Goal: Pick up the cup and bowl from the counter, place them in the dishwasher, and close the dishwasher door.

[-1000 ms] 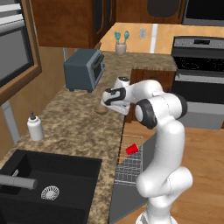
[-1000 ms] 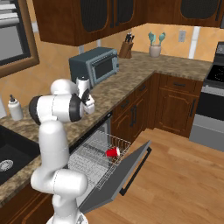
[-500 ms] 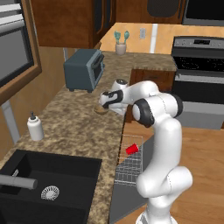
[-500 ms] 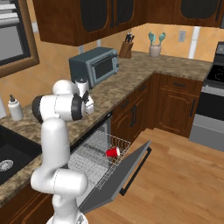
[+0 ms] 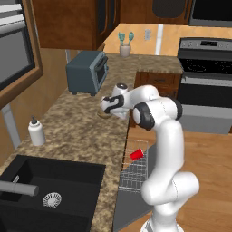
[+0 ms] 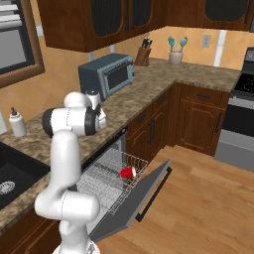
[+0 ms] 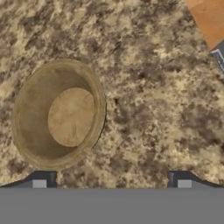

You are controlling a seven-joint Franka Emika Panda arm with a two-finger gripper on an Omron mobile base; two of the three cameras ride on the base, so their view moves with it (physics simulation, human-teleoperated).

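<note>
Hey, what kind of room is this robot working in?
A rendered home kitchen: a granite counter with a sink, a toaster oven, and an open dishwasher holding a red cup.

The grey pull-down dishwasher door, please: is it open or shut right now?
Open: the grey dishwasher door hangs folded down, exposing the white wire rack holding the small red cup.

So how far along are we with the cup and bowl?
Done: the cup lies in the dishwasher rack. In hand: the open tool hovers over the bowl on the counter, one fingertip at its rim, nothing gripped. Left: grasp the bowl, rack it, and shut the open door.
</note>
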